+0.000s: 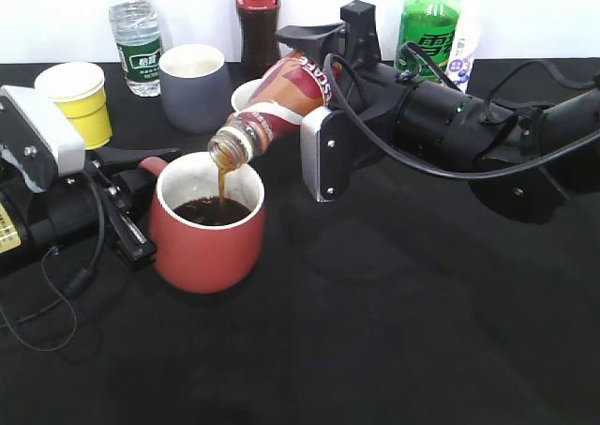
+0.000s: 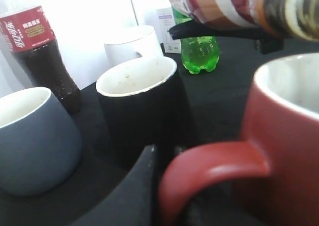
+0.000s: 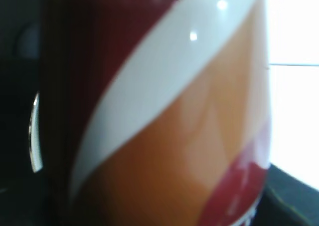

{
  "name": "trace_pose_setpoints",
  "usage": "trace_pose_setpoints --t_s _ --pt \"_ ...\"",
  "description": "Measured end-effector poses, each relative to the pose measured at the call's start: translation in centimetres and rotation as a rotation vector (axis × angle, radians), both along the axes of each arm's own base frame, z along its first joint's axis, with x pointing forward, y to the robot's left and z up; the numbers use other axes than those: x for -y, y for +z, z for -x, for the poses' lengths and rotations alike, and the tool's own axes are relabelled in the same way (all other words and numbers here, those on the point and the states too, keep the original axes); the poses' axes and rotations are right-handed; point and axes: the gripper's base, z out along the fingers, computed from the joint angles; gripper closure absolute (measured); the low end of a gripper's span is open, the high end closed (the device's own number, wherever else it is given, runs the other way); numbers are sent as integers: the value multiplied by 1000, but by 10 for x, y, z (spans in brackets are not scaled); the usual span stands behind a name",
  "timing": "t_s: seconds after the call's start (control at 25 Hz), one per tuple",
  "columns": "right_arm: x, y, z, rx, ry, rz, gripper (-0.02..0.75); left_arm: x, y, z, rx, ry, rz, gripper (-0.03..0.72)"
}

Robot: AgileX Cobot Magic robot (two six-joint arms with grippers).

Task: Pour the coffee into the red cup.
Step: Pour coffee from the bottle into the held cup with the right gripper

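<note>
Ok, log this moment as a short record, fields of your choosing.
stage: pouring under way
coffee bottle: tilted, mouth down over the cup, brown stream running out
red cup: held upright above the black table, dark coffee inside
right gripper: shut on the coffee bottle
left gripper: shut on the cup's handle
behind: grey mug, yellow paper cup, cola bottle, green bottle
</note>
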Motion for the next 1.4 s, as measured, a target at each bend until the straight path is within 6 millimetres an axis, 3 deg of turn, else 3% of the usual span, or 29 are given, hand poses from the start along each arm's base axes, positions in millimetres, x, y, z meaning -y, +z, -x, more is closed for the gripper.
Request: trace_pose_setpoints --t_s 1.4 --pt "0 0 0 25 -1 16 204 0 0 0 -1 0 -1 619"
